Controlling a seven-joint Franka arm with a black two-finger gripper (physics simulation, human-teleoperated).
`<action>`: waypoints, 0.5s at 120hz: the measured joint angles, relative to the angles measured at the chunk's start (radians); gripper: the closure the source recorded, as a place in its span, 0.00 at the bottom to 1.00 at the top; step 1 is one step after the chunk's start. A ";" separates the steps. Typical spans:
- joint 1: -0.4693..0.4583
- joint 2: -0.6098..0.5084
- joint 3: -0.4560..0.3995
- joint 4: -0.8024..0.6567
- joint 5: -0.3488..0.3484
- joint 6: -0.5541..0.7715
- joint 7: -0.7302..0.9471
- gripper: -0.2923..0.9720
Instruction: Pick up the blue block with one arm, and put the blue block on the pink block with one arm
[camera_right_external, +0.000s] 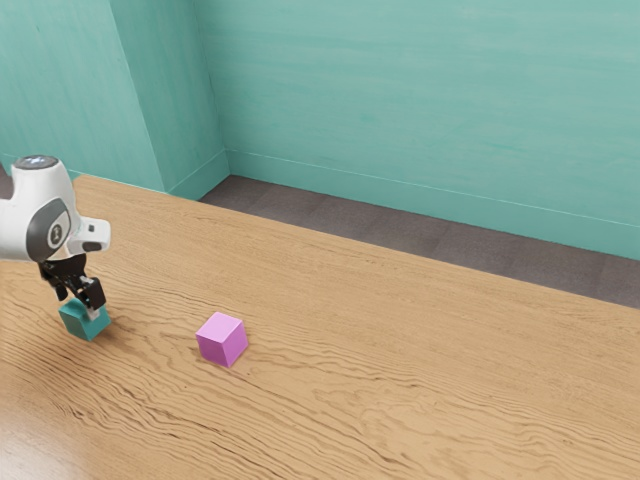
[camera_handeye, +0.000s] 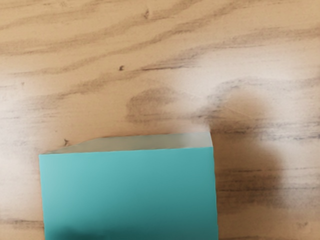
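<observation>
Two blocks are sitting on the light-brown wood-grain table (camera_right_external: 400, 350), and one arm is attending to them. The black two-finger gripper (camera_right_external: 84, 305) is hanging directly over the blue-green cube-shaped block (camera_right_external: 84, 322), low enough to be meeting its upper part. In the wrist view that block (camera_handeye: 130, 192) is lying squarely beneath the hand, its flat top facing the camera and its edges running roughly square to the hand.

Gripper state: it is not possible to tell from either view whether the tool is clamping the block or merely standing open around it. The block appears to be resting on the table, or barely clear of it; the exterior view is too oblique to settle this.

The pink cube-shaped block (camera_right_external: 222, 338) is standing apart from the gripper, off toward the exterior view's right and slightly nearer the camera, with bare table between it and the tool.

Assessment: the pick-up step is in hand and the placing step is not yet begun. The coming move is turning on that sideways offset. The blue-green block is needing a lift above the pink block's top, a carry toward the exterior view's right, and a square descent. Both blocks being cubes, no long axis is governing the grasp.
</observation>
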 joint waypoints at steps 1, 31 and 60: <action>0.000 0.001 0.000 0.001 0.000 0.000 0.000 0.23; 0.002 0.022 0.000 0.018 -0.004 -0.002 0.003 0.23; 0.011 0.050 -0.020 0.040 -0.004 -0.002 0.005 0.23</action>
